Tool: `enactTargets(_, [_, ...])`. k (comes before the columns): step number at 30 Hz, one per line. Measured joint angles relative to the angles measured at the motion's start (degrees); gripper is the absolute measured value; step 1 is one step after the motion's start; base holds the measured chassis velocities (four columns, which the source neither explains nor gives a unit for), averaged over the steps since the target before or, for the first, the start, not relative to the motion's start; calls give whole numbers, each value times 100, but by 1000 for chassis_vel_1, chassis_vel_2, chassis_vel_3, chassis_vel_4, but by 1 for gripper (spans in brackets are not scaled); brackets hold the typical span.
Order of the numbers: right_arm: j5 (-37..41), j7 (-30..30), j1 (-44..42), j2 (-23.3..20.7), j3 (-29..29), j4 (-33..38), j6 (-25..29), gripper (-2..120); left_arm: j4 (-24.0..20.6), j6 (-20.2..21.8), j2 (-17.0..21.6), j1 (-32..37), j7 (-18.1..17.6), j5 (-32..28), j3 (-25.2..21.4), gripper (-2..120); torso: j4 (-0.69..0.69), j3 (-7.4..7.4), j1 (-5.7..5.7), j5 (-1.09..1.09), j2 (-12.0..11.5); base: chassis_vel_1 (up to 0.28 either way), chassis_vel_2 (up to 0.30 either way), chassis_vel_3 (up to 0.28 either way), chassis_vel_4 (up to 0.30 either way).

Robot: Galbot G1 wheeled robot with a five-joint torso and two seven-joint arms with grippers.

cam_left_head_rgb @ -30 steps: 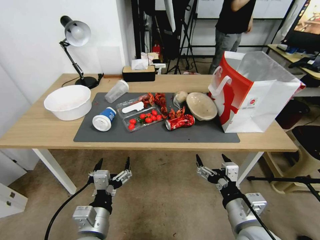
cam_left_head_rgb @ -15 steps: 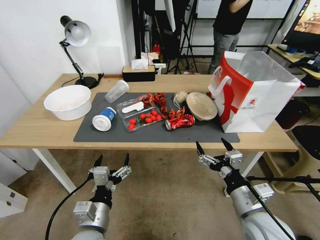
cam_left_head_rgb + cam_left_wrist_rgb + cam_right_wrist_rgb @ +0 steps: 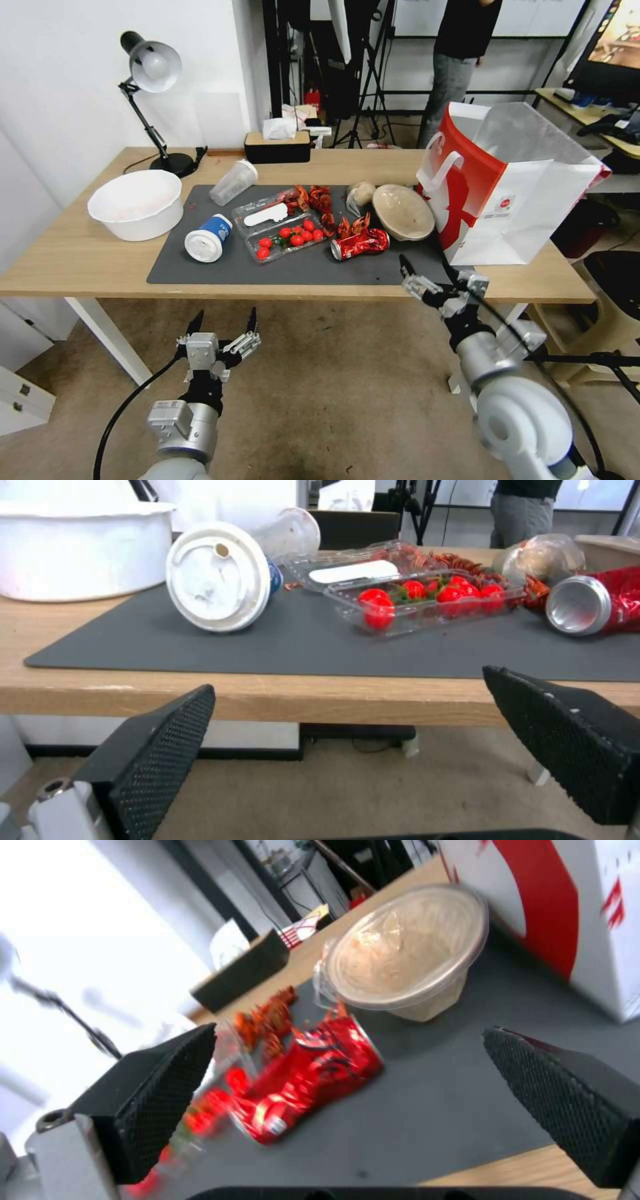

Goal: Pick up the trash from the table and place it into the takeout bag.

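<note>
Red and crushed, the can (image 3: 360, 243) is lying on the bench (image 3: 80, 260) mat just left of the bag (image 3: 513, 193), and the right pincer (image 3: 427, 277), jaws apart, is hovering to its right, while the left pincer (image 3: 223, 327) is hanging apart below the edge.

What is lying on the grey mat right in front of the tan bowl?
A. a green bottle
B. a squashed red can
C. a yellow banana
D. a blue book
B. A crushed red can lies on its side on the mat, just in front of the bowl; the right wrist view shows the same can near the bowl.
</note>
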Motion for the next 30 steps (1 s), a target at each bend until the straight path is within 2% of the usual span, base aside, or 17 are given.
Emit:
enactTargets(2, [842,394,217,17,35,3,-21,100,27,0,33,-33,-1,-10,-2,100,-2,0,0,0,0,0,0,0,0])
enactTargets(3, [842,394,217,17,35,3,-21,100,27,0,33,-33,-1,-10,-2,100,-2,0,0,0,0,0,0,0,0])
enactTargets(6, [1686,738,469,97,57,-189,43,100,70,2,51,-58,-2,-12,32,100,-2,0,0,0,0,0,0,0,0])
enactTargets(7, [1686,738,469,97,57,-189,43,100,70,2,51,-58,-2,-12,32,100,-2,0,0,0,0,0,0,0,0])
enactTargets(10, [2355,1077,727,171,60,-396,122,100,86,2,60,-59,-2,-12,50,100,-2,0,0,0,0,0,0,0,0])
enactTargets(11, [2788,1269,944,212,79,-556,133,100,88,2,68,-59,-2,-18,52,100,-1,0,0,0,0,0,0,0,0])
enactTargets(14, [3243,1512,1213,264,97,-755,115,100,90,-6,73,-61,-2,-49,53,100,-1,0,0,0,0,0,0,0,0])
enactTargets(18, [3628,1787,1606,348,97,-1058,102,100,75,-14,80,-31,0,-61,61,100,-1,0,0,-1,0,0,0,0,0])
enactTargets(30, [3971,1828,2036,387,111,-1573,73,100,30,-82,94,17,63,-105,35,100,-1,0,0,0,0,0,0,0,0])
